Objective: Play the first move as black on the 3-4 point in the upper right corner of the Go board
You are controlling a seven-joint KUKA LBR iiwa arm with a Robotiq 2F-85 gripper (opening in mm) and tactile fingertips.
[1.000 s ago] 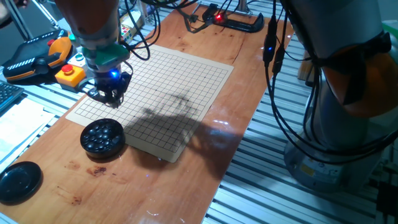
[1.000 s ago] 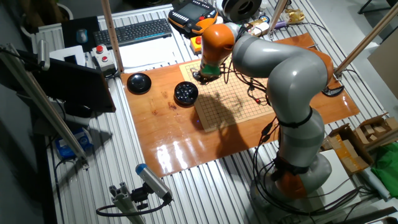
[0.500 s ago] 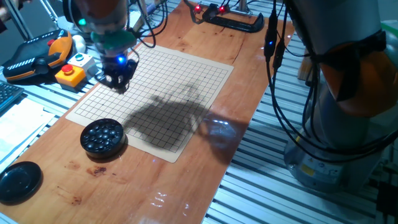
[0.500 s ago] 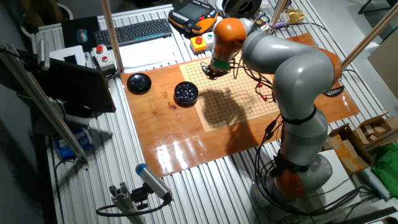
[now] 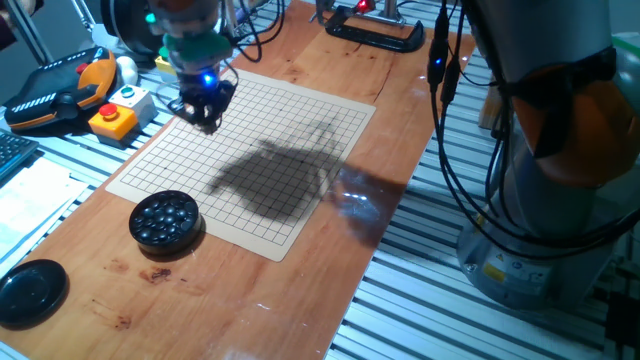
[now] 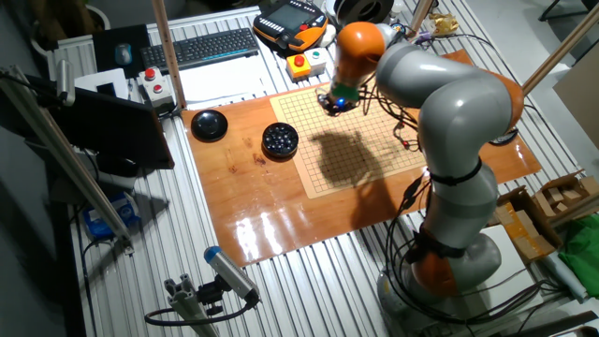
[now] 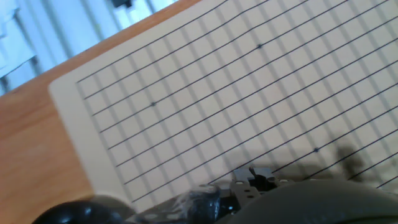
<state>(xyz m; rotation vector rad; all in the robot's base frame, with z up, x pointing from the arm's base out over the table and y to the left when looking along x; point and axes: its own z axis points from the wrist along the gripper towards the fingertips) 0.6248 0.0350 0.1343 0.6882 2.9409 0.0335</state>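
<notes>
The tan Go board (image 5: 300, 140) lies on the wooden table and no stone lies on its grid. My gripper (image 5: 207, 120) hangs over the board's far left part, fingers pressed together. It also shows in the other fixed view (image 6: 335, 105). In the hand view a small dark glossy shape (image 7: 198, 199) at the blurred fingertips looks like the black stone. The board's upper left corner (image 7: 65, 93) shows in that view; the 3-4 point is one of the bare crossings beside the upper right corner's star dot (image 7: 153, 104). From the fixed view the upper left corner is to the near left of the gripper.
A round black bowl of stones (image 5: 165, 218) stands off the board's near left edge, its lid (image 5: 30, 290) further left. A yellow emergency-stop box (image 5: 112, 120) and an orange pendant (image 5: 60, 85) lie left of the board. A black clamp (image 5: 375, 35) sits at the far table edge.
My gripper has travelled from beside the bowl along the board's left side toward the far corner. Its shadow shifted across the grid. The bowl and the board stayed put.
</notes>
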